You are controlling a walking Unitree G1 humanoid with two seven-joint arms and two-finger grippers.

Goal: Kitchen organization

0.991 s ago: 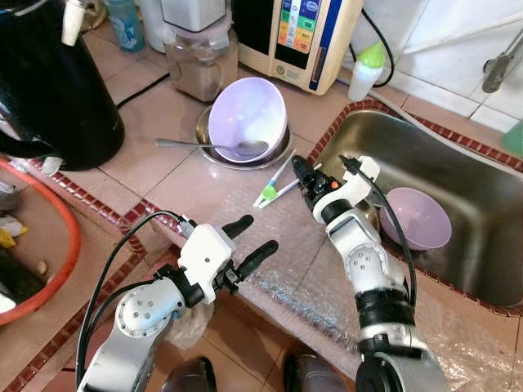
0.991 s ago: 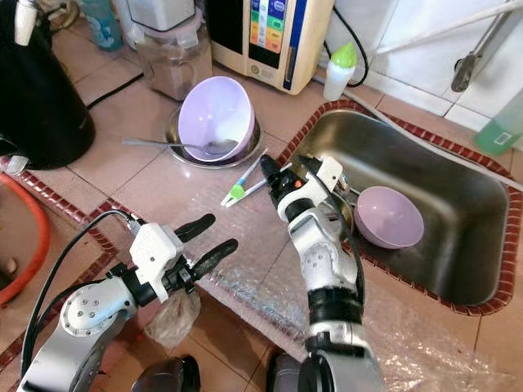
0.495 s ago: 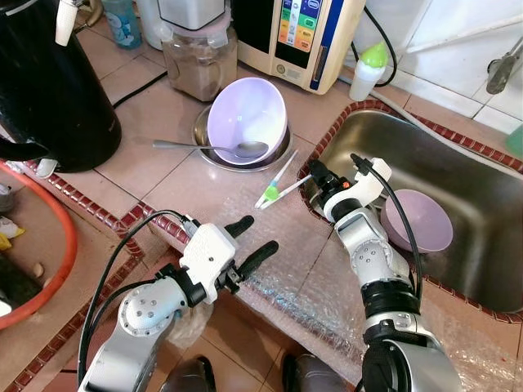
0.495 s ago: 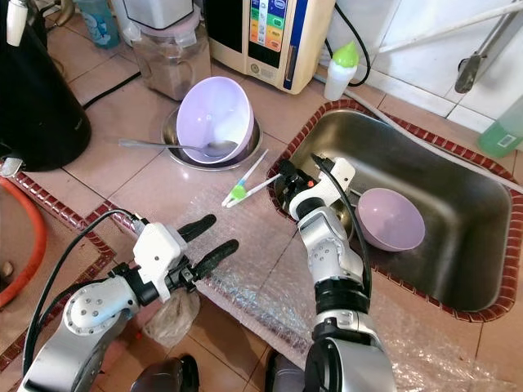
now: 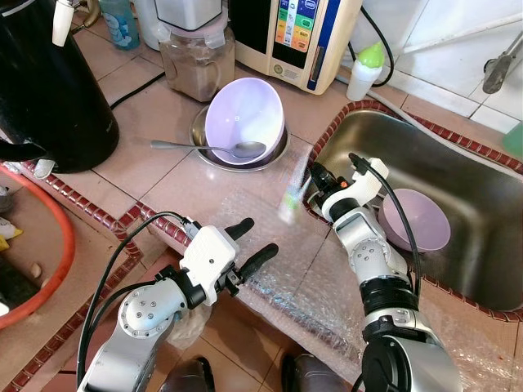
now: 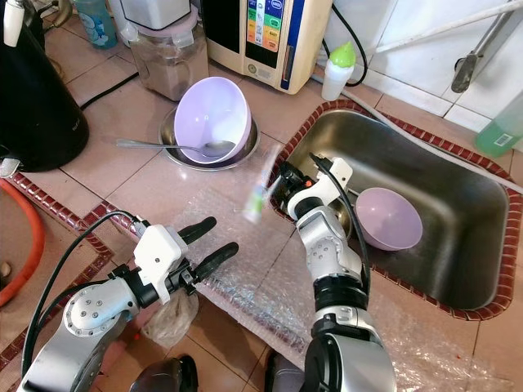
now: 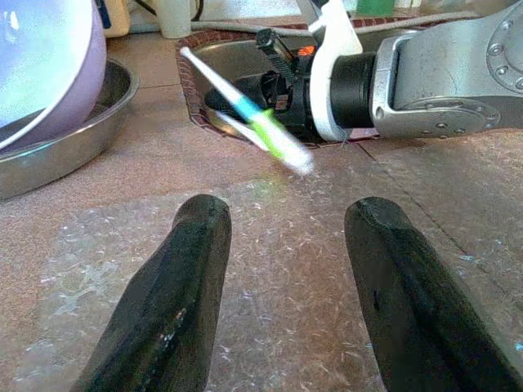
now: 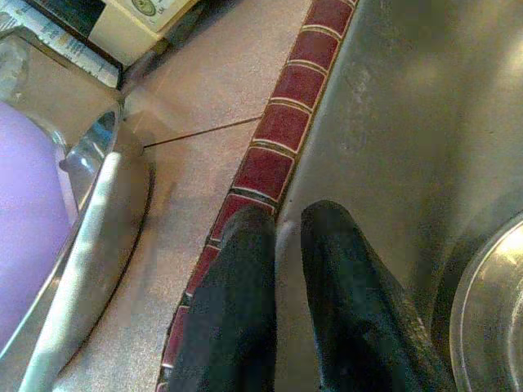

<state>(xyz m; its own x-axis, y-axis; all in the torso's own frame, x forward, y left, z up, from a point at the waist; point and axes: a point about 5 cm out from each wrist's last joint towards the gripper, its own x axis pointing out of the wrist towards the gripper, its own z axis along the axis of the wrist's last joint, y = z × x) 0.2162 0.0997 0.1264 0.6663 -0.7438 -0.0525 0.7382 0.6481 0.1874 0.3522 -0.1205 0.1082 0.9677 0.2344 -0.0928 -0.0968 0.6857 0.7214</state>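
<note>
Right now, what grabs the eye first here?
The right hand, at the near-left rim of the stainless steel sink, is shut on two blurred white-and-green toothbrush-like sticks raised over the counter. Behind it, a lilac bowl tilts in a round metal dish with a metal spoon. A second lilac bowl sits in the sink.

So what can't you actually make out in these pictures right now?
- The green and white utensils at the right gripper: motion-blurred in both eye views, so their exact kind is unclear.
- Right wrist view: the fingers hide whatever is pinched.
- The faucet: cut off by the eye view's edge.
- The black appliance: its top is cropped.
- The left gripper hovers open over the bubble wrap.
</note>
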